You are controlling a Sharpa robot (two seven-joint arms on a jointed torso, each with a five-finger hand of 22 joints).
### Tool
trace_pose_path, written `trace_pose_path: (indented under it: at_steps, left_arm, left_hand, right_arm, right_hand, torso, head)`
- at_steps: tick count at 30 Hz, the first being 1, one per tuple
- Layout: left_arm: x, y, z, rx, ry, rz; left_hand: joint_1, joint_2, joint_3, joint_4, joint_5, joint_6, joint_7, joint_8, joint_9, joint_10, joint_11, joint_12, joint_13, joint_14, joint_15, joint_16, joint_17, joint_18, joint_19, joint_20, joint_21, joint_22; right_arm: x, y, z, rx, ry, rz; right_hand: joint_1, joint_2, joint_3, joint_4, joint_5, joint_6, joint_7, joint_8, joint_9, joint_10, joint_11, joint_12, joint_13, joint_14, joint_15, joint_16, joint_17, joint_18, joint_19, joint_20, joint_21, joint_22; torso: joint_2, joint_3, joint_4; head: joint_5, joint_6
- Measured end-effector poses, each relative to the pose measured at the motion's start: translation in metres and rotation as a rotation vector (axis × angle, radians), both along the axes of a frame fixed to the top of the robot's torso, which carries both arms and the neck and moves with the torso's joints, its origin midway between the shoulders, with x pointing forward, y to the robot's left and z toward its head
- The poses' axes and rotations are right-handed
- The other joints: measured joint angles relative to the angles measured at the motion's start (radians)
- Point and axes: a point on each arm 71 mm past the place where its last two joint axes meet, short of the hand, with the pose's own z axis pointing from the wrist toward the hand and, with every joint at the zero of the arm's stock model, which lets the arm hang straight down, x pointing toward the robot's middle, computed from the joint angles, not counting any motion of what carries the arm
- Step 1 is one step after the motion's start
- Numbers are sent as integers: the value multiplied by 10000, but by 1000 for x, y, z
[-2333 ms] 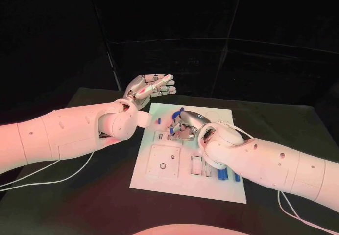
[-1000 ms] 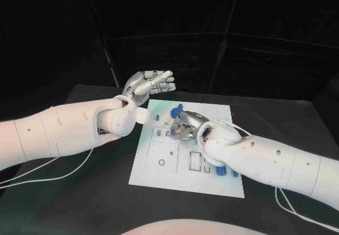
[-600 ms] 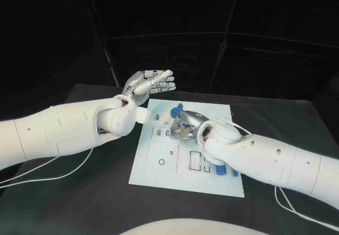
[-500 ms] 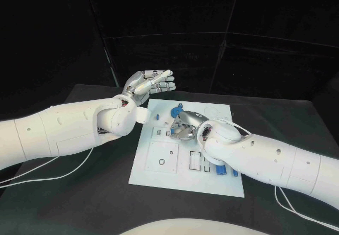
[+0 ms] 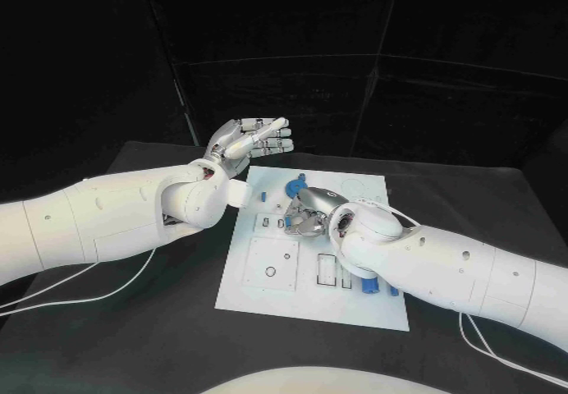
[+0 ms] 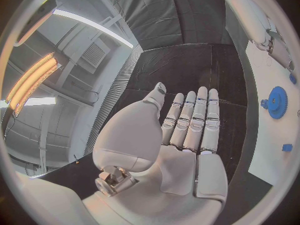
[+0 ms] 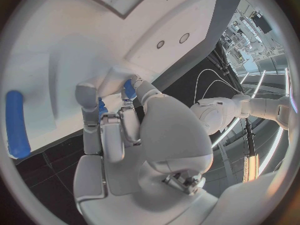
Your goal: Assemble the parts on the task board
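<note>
right hand [image 5: 305, 215] edged lower, small blue part [image 7: 129, 89] pinched, flat white task board [image 5: 275, 289]

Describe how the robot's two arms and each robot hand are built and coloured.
Both arms are thick, smooth white shells dotted with small holes, ending in rounded wrist housings. Thin white cables trail from each arm across the black table. The left robot hand and right robot hand are silver metal with jointed, segmented fingers and pale pads.
</note>
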Motion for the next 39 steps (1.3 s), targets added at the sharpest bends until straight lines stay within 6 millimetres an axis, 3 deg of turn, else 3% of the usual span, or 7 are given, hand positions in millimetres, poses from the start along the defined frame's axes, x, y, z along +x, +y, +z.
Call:
trace_pose_path:
  at_steps: [8,13,17,26,31,35,39]
  left_arm:
    - [0,0,0,0,4,-2]
    - [0,1,0,2,8,1]
    - [0,1,0,3,11,1]
    - [0,1,0,6,16,7]
    - [0,1,0,5,20,5]
    - [0,2,0,16,27,26]
    - [1,6,-1,68,17,35]
  left_hand:
    - [0,0,0,0,0,0,0,0,0,0,0,0,0,0,0,0,1,0,0,0,0,1]
    - [39,39,29,-29,0,0,0,-46,-9,0,0,0,1,0,0,-37,1,0,0,0,0,2]
    - [39,39,29,-29,0,0,0,-46,-9,0,0,0,1,-1,-1,-37,-10,0,0,0,0,-9]
    - [38,38,56,-56,0,0,0,-45,-9,0,0,-12,2,-1,-1,-37,-9,-1,69,3,0,-8]
    - [39,38,83,-83,0,19,-20,-79,-19,0,0,-52,2,143,-20,-37,-9,-2,159,-21,0,-8]
    - [38,38,132,-132,0,94,20,-97,-19,68,-50,-117,2,778,-172,179,64,-3,695,-111,83,38]
    - [73,72,180,-180,0,394,-62,-97,-13,655,-313,0,48,2060,-561,765,382,-6,1703,-469,515,210]
  right_arm:
    - [0,0,0,0,-31,-36]
    - [-1,0,-1,51,-58,-97]
    - [-1,-1,-3,156,-108,-185]
    - [-1,-2,2,786,-471,-246]
    - [-5,-5,6,1240,-759,-30]
    - [-10,-14,11,1609,-1005,249]
    - [-16,-27,17,1985,-1135,632]
  right_hand:
    - [-70,-70,-38,-18,0,-88,58,-61,4,-72,0,-58,0,-38,37,0,2,-1,-35,36,0,-9]
    - [-253,-253,-290,11,-256,-871,212,-410,-41,-331,181,-339,-184,-41,150,-37,8,0,-93,94,-41,-60]
    - [-299,-384,-599,124,-272,-1658,384,-465,-43,-779,305,-797,-749,-38,288,-37,7,-1,-179,258,-118,-187]
    - [-195,-488,-760,181,115,-1796,419,-423,-3,-913,340,-965,-1014,-2,323,-75,6,-1,-212,290,-167,-292]
    - [-142,-435,-790,206,228,-1796,419,-400,1,-913,340,-958,-962,-2,323,-75,5,-2,-212,290,-166,-267]
    - [-104,-473,-852,217,313,-1786,410,-340,26,-881,320,-842,-848,-2,323,-75,5,-1,-212,290,-166,-242]
    - [-50,-419,-872,237,350,-1573,339,-203,58,-817,322,-793,-795,-2,323,-85,4,-1,-236,314,-178,-298]
  torso:
    - [1,0,3]
    - [1,0,3]
    - [1,1,3]
    - [1,10,3]
    - [-1,10,1]
    - [-4,11,-4]
    - [-15,10,-9]
  head:
    - [0,-26]
    - [1,-25]
    - [5,-21]
    - [7,-9]
    - [7,4]
    - [6,18]
    - [6,30]
